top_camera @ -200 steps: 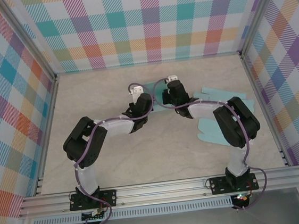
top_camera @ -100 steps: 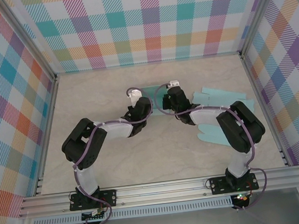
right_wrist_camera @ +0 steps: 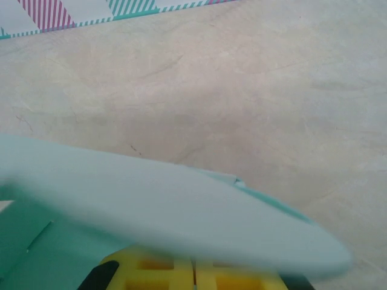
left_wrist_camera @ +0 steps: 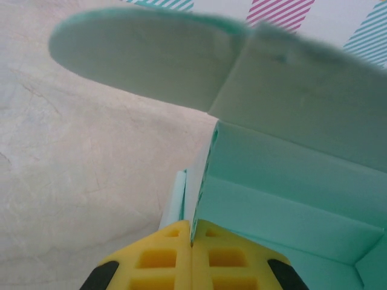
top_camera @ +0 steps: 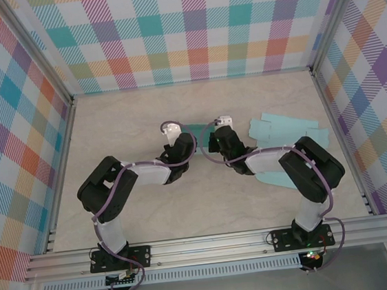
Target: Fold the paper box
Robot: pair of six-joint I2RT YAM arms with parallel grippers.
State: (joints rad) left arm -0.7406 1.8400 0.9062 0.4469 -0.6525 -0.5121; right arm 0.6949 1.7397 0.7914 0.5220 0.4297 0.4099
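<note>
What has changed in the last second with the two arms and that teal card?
Both arms drew their wrists back toward their bases, carrying the raised part of the paper box along. Nothing was grabbed or released: the left gripper stays shut on a box wall, and the right gripper is just starting to open.

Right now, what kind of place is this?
Likely a lab robot cell: plaid printed walls box in a marble-look table, an aluminium rail runs along its near edge, and a teal paper box sits partly folded.
</note>
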